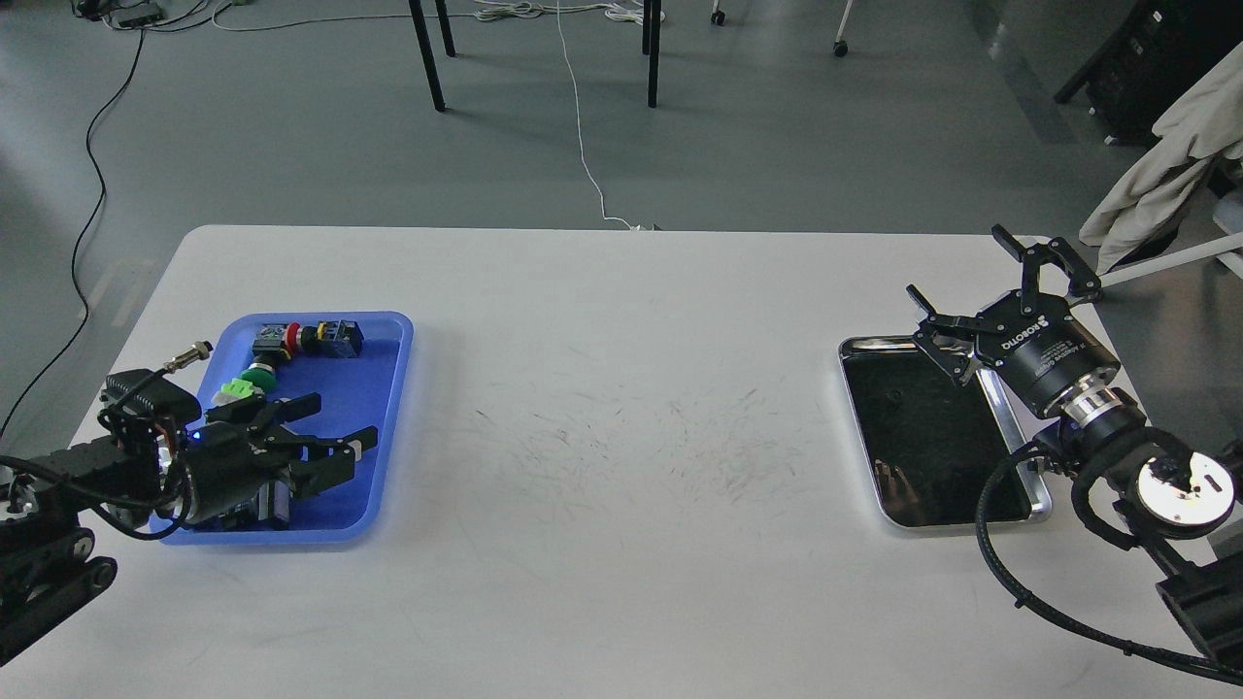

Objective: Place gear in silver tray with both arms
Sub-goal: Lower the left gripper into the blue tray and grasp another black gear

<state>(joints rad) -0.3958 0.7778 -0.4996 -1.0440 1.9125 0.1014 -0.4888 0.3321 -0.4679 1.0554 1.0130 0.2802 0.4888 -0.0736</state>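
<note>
The silver tray (pixel 1010 427) lies at the right of the white table, and nothing rests on its reflective bottom. My right gripper (pixel 961 272) is open and hovers over the tray's far right corner. My left gripper (pixel 342 419) is open and low over the right side of the blue tray (pixel 393 330). Its near finger (pixel 357 445) covers the spot where a small black gear lay, so the gear is hidden. I cannot tell whether the finger touches it.
The blue tray holds a red push-button switch (pixel 291 336), a green button part (pixel 254 375) and more parts under my left wrist. A beige cloth (pixel 1165 165) hangs beyond the table's far right corner. Chair legs and cables are on the floor beyond.
</note>
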